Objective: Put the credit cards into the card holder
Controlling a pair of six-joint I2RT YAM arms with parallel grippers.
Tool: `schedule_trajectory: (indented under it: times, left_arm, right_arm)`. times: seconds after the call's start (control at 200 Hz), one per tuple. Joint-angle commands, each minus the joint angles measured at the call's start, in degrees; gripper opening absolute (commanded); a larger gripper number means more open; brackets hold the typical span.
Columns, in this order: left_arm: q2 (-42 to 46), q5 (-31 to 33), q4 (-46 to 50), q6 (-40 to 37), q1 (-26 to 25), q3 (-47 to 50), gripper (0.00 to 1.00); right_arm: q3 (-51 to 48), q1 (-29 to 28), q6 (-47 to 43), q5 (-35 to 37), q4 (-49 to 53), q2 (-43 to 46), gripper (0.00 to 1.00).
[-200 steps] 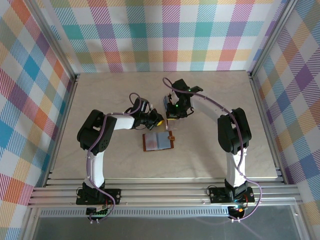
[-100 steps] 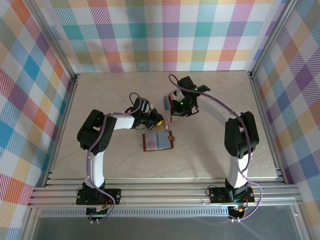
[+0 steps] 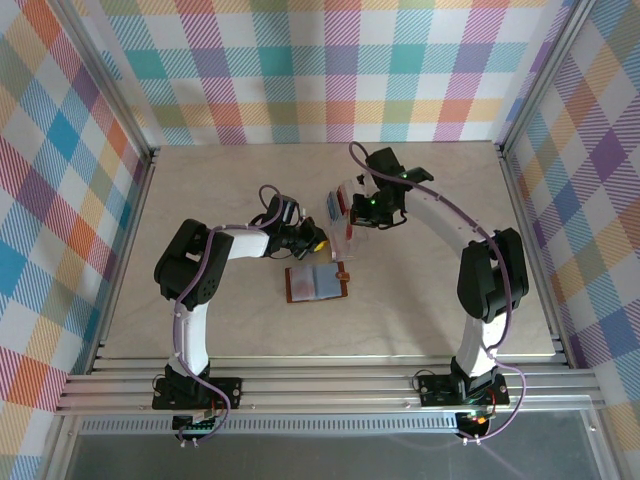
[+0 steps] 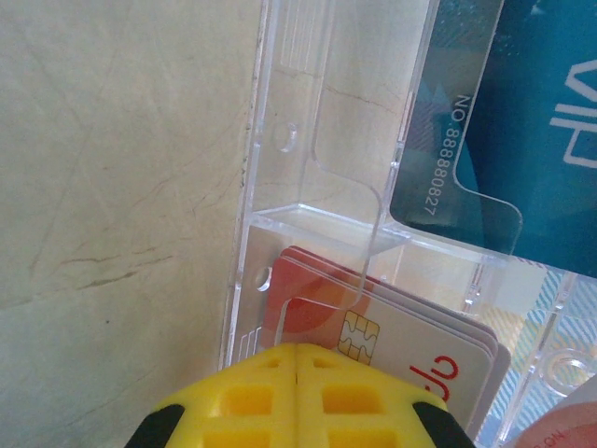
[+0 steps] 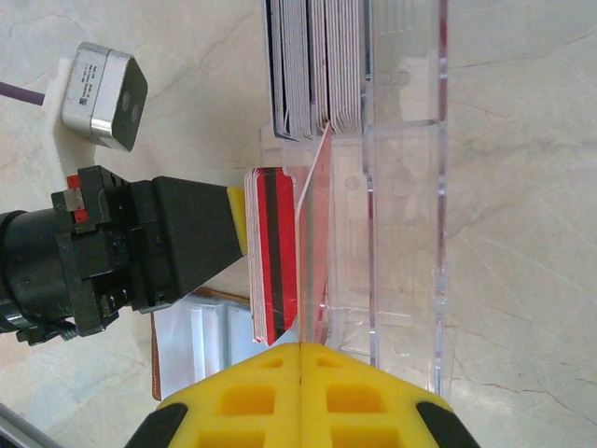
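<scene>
The credit cards stand on edge in a clear plastic tray (image 3: 343,222). A red and white stack (image 4: 373,327) fills one slot, and a teal card (image 4: 522,121) sits in the slot beyond. My left gripper (image 4: 297,359) is shut, with its yellow tips against the red stack (image 5: 275,252). My right gripper (image 5: 300,369) is shut at the tray's end, with a thin card held edge-on between its tips. The card holder (image 3: 317,283) lies open on the table just in front of the tray, and its clear pockets (image 5: 201,341) show.
More cards (image 5: 298,65), blue and white, stand in the tray's far slot. The left arm's wrist camera (image 5: 103,84) hangs close beside the tray. Checked walls enclose the table (image 3: 450,300), and aluminium rails run along its near edge.
The right arm has swung right and back, and its gripper has shifted along the tray. The left arm and the open card holder have not moved.
</scene>
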State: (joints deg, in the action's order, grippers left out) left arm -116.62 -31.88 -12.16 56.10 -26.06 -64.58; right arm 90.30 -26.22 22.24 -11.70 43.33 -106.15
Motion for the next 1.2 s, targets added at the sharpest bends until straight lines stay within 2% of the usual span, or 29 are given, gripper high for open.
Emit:
schedule_trajectory:
  times: [0.0,0.85,1.195]
  left_arm:
    - [0.6,0.1,3.8,-1.0,-1.2,-0.1,0.0]
    - [-0.3,-0.3,3.1,-1.0,-1.2,0.5,0.0]
    - [-0.3,-0.4,2.9,-0.9,-1.2,0.6,0.0]
  right_arm:
    - [0.1,0.5,0.3,1.2,0.8,0.9,0.0]
    - [2.6,0.7,-2.4,5.0,1.7,3.3,0.0]
    - [3.0,0.6,-3.1,4.2,2.2,1.8,0.0]
